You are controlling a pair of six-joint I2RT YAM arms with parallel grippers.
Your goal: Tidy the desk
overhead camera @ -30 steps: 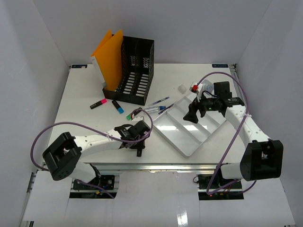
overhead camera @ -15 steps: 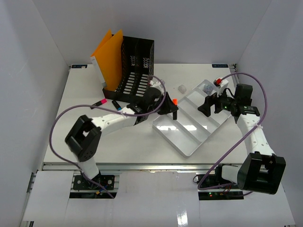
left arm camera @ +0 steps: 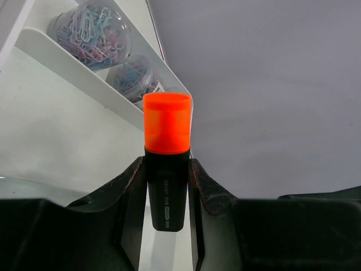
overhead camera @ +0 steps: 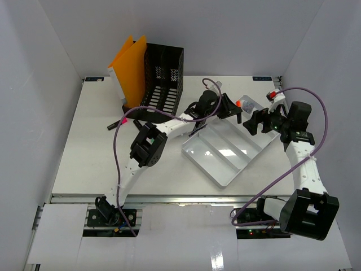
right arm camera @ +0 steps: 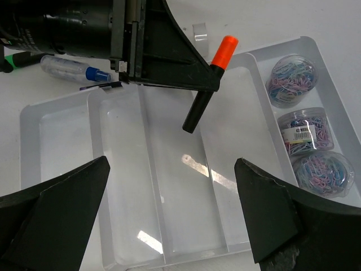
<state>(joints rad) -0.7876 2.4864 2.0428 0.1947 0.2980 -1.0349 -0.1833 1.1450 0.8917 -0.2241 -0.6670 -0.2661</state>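
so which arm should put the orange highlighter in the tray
Left, probably. Its hand grips the orange highlighter over the tray; the right hand hangs open and empty nearby.

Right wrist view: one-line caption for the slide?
Left fingers hold an orange-capped highlighter over the white compartmented tray; three paperclip jars fill its end compartment.

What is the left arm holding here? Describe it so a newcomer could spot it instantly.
Find the white compartmented tray on the right half of the desk. Above it, the left hand grips a black highlighter with a bright orange cap. Unlike the clear paper-clip jars lying in the tray, it is held in the air.
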